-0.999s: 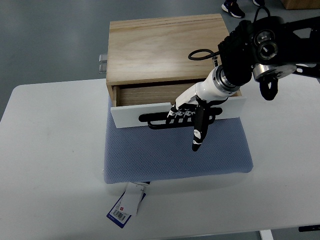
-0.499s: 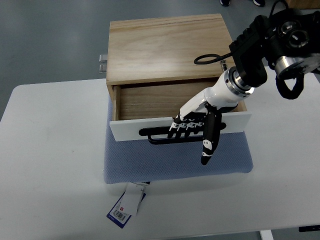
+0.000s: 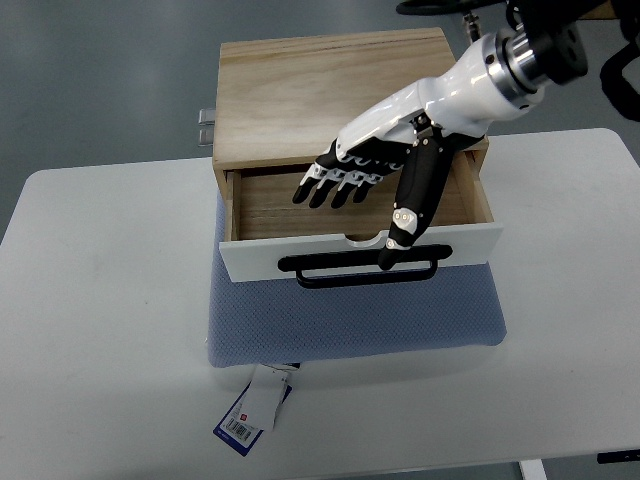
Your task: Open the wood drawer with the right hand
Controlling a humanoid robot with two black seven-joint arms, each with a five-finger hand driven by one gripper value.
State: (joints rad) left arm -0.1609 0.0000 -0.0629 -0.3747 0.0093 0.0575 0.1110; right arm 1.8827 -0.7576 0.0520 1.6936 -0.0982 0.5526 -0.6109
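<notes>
R hand (image 3: 375, 165) above drawer (image 3: 360, 255), arm cropped.

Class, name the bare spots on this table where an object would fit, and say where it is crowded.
Free: the white table left of the blue mat, and right of it. Crowded: the wooden box, open drawer and right hand above it; a tag lies by the mat's front.

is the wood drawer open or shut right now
Open. The drawer's white front stands out from the wooden box, showing its bare wooden floor. The right hand hovers above, fingers spread, off the black handle.
</notes>
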